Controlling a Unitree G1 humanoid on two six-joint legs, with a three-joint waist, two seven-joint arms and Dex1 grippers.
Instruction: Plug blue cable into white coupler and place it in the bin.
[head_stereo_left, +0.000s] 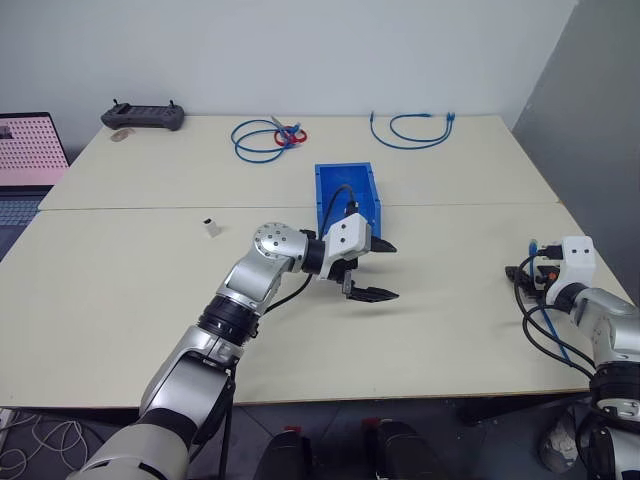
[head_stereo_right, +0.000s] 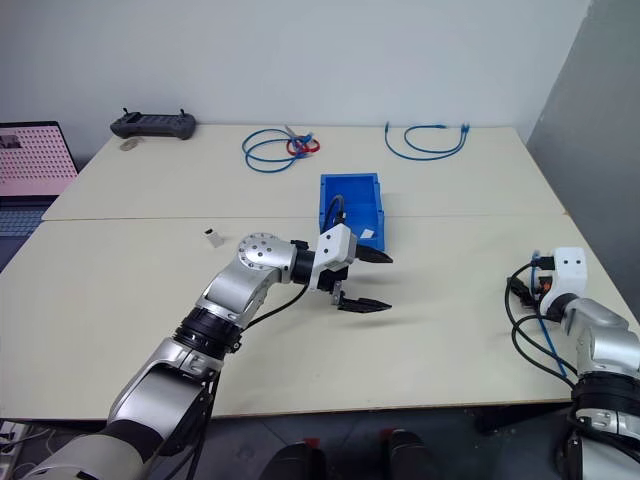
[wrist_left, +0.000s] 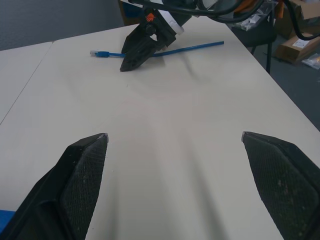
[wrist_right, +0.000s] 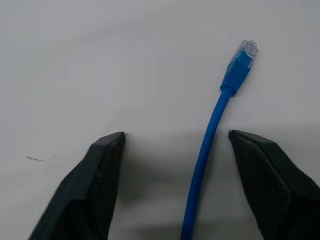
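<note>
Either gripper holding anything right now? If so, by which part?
Nothing is held. The left gripper is open over bare table. The right gripper is open, straddling the blue cable just behind its plug, fingers not touching it.

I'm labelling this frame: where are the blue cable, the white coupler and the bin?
blue cable (wrist_right: 205, 155): right wrist view, on its cord below the plug.
white coupler (head_stereo_left: 211, 227): left eye view, on its body.
bin (head_stereo_left: 324, 195): left eye view, on its left wall.

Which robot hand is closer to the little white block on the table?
Left. The left gripper hangs open in front of the bin, a short way from the white coupler. The right gripper is far off, astride the blue cable.
</note>
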